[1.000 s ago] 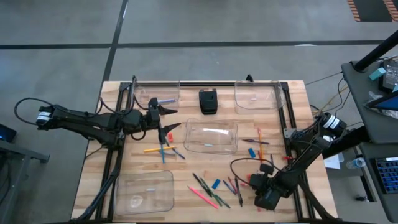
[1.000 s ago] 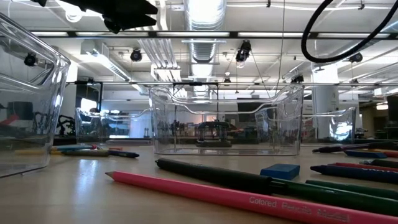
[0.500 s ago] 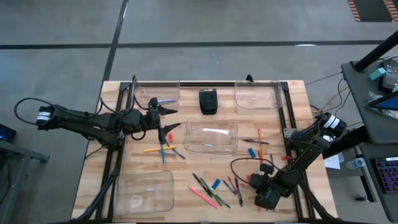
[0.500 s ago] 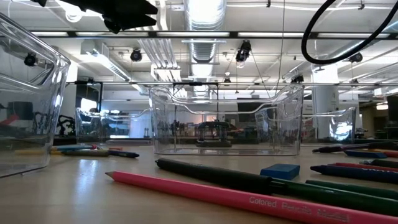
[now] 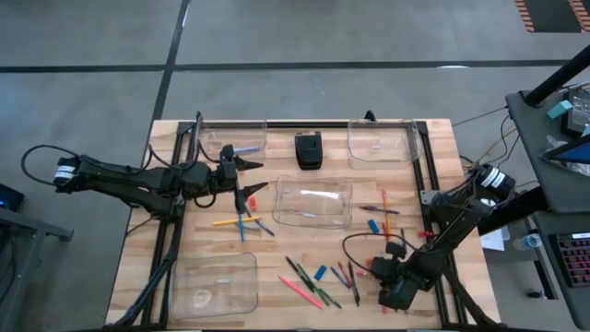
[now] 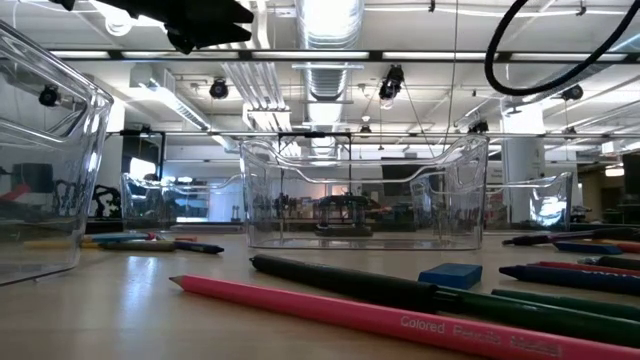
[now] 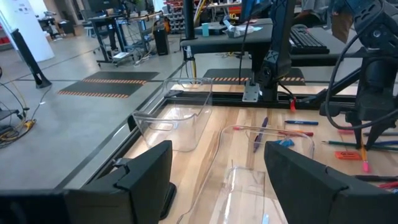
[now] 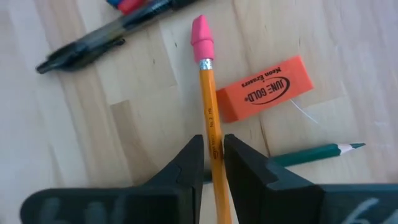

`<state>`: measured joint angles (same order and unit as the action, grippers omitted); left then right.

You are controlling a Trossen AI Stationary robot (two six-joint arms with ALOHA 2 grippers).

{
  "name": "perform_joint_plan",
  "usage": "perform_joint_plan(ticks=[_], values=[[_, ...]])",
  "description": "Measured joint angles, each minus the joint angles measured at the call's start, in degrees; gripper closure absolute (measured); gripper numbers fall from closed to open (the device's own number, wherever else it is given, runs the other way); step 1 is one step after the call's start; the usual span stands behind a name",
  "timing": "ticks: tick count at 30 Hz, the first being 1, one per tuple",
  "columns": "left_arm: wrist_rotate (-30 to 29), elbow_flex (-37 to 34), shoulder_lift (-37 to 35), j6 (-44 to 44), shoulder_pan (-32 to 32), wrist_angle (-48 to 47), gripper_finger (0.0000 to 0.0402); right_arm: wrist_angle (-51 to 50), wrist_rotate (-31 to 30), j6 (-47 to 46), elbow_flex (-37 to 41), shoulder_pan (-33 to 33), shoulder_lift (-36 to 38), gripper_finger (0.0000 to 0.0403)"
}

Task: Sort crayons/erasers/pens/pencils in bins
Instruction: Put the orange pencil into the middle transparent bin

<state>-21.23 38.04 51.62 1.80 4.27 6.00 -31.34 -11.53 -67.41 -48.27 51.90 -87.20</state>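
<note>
- Two dark fingers of the right hand [image 8: 213, 155] stand around a yellow pencil [image 8: 209, 112]; its pink tip lies on the counter [image 8: 93, 124], with an orange eraser [image 8: 264, 88] touching it.
- Left hand [image 5: 247, 177] hangs spread wide and empty, just beside the middle bin [image 5: 313, 204].

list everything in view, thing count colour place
bins: four, clear; two at the far edge, one mid-table, one near left
black box: one, far edge, between the two far bins
pencil: one, yellow with a pink tip, between the right fingers
eraser: one, orange, touching that pencil
sticks: many, mixed colours, loose at left centre, near centre and right
blue erasers: two, near centre and centre right
left gripper: open, above the table's left
right gripper: slightly open around the pencil, near right
</note>
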Motion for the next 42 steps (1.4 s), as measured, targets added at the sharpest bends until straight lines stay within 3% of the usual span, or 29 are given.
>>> perform_joint_plan(ticks=[11,33,42], values=[[0.0,0.0,0.0,0.0,0.0,0.0,0.0159,-0.1,-0.5,0.4,0.0,0.0,2.9,0.0349],[0.0,0.0,0.0,-0.1,0.0,0.0,0.0159,0.3,-0.6,1.4,-0.1,0.0,-2.5,0.0349],[0.0,-0.1,0.0,-0.1,0.0,0.0,0.0159,-2.5,-0.3,2.1,-1.2,0.0,-2.1,0.0385]])
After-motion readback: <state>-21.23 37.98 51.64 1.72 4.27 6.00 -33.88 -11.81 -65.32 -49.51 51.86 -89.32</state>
